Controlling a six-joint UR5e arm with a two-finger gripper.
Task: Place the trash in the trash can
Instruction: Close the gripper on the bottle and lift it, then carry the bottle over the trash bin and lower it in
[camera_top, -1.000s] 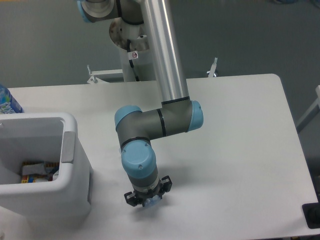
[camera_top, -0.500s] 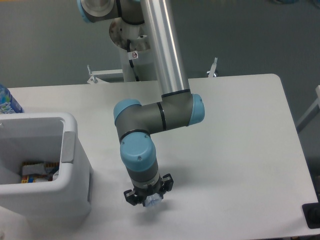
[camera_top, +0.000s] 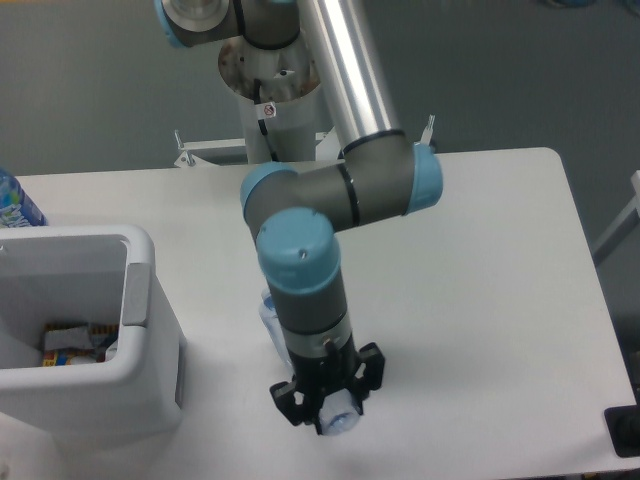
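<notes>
**Bystanders on and around the white table**

A white table (camera_top: 480, 300) with rounded corners is filling most of the view, standing against a grey floor (camera_top: 500, 70). At its far left edge, 1 blue-labelled bottle (camera_top: 14, 203) is showing only partly, cut off by the picture's border. Behind the far edge, a white metal frame (camera_top: 205, 150) is poking up. A dark object (camera_top: 625, 432) is sitting at the lower right corner.

Trash can (camera_top: 140, 300) stands in front of bottle (camera_top: 268, 315).
</notes>
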